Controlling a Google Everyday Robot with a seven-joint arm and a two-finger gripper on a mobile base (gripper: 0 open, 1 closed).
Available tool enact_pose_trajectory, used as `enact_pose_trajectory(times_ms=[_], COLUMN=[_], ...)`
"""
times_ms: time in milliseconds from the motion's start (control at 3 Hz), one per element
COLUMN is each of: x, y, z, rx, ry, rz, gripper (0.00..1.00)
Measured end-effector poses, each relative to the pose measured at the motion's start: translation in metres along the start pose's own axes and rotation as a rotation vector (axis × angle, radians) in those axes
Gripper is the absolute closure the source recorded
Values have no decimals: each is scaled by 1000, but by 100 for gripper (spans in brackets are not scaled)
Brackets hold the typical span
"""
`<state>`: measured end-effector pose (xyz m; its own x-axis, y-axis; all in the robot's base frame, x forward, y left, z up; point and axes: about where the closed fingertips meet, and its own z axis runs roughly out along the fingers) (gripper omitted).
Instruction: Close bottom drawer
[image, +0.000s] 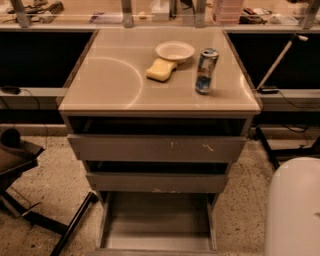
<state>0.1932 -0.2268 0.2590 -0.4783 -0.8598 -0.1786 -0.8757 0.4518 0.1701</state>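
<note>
Three-drawer cabinet (125, 90), all open; bottom drawer (159, 227) juts furthest, at 6 o'clock. White rounded body (292, 210) at 4 o'clock. Gripper out of view, jaw state cannot be told.

No text, number or sign is legible. The can (206, 70) on the surface (110, 82) carries a printed label; lettering unreadable. The gripper is out of view.

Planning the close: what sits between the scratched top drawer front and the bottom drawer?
The middle drawer front, just above the bottom drawer, in the camera view; gripper out of view.
</note>
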Motion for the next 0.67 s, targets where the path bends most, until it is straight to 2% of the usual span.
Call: enact_pose_trajectory(times_ms=[333,667], x=[-61,-55], y=[2,2], z=[-3,-2], rx=[-28,-27], ry=[-95,-86], rz=[-218,-194], gripper=[0,0])
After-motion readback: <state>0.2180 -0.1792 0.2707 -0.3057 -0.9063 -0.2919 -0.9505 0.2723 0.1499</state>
